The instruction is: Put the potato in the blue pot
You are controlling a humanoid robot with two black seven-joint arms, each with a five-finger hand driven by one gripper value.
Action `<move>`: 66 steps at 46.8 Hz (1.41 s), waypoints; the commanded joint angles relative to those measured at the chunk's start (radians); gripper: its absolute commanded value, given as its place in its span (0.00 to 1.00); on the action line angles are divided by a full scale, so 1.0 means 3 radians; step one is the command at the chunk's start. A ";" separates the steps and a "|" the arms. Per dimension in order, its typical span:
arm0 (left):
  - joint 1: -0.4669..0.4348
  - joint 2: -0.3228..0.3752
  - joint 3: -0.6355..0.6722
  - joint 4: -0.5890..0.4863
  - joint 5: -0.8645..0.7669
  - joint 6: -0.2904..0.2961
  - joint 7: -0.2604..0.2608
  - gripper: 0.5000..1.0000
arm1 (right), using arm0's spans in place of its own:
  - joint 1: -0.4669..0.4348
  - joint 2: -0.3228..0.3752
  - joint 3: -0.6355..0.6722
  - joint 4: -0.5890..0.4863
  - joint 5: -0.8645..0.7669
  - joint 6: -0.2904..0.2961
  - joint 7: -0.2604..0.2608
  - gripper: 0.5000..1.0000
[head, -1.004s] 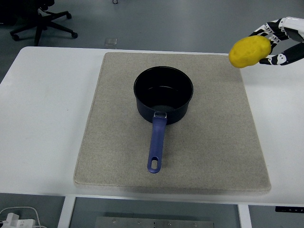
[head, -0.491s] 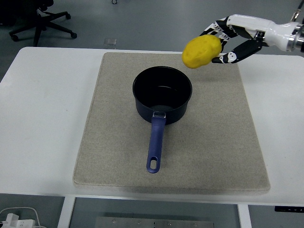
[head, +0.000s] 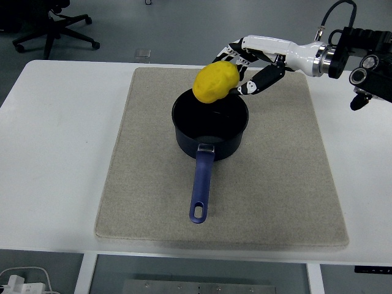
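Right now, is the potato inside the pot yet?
Not yet. The right robot hand holds the potato in the air over the blue pot.

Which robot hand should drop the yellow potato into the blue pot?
The right hand. It already grips the potato in the air over the far rim of the blue pot. No left hand is in view.

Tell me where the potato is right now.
In the head view the potato is held in the right hand, up over the far rim of the blue pot on the grey mat.
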 commanded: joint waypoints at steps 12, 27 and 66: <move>0.0000 0.0000 0.0001 0.0000 0.0000 0.0000 0.0000 0.99 | -0.0091 0.0112 0.0041 -0.0071 -0.0001 -0.0073 -0.0066 0.00; 0.0000 0.0000 0.0001 0.0000 0.0000 0.0000 0.0000 0.99 | -0.0106 0.0045 0.0052 -0.0061 0.0010 -0.0079 -0.0066 0.87; 0.0000 0.0000 0.0001 0.0000 0.0000 0.0000 0.0000 0.99 | -0.0162 -0.0297 0.0317 -0.0061 0.0301 -0.0089 -0.0066 0.87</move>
